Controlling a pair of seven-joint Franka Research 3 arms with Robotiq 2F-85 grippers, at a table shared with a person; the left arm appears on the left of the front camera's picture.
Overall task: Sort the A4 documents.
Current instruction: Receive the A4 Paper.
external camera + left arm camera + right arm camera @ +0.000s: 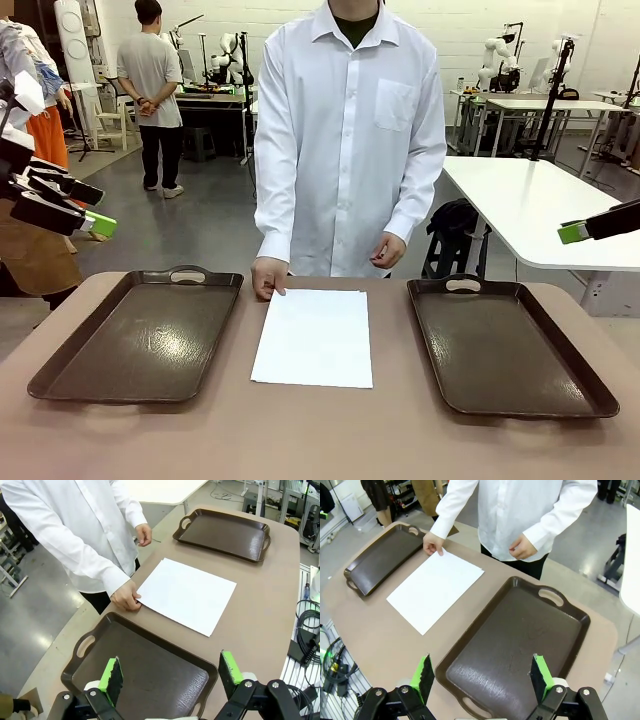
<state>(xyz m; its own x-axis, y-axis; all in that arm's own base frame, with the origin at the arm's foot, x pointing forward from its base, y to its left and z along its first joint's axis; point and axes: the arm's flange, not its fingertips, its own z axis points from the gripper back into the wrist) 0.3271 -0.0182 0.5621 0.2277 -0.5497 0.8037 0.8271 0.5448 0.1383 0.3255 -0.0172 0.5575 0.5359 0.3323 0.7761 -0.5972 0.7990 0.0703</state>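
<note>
While one hand (268, 278) of the person at the far side rests its fingertips on a far corner, the A4 documents (315, 338) lie flat in the middle of the worktop (320, 440), between two dark brown handled trays and touching neither. They look plain white and blank: a clean rectangle with sharp corners and no curl, a little smaller than either tray, the long sides running away from the robot. Whether this is one sheet or a thin pile I cannot tell. The touched corner is the one nearest the left tray (140, 345), just beside that tray's far handle. The person's other hand (388, 252) is loosely curled at the waist, off the worktop. The left claw (170, 666) hangs wide above the near end of the left tray, its green pads (111, 672) well apart and gripping nothing. The right claw (481, 666) hangs likewise wide over the near end of the right tray (510, 350), with only air between its pads.
</note>
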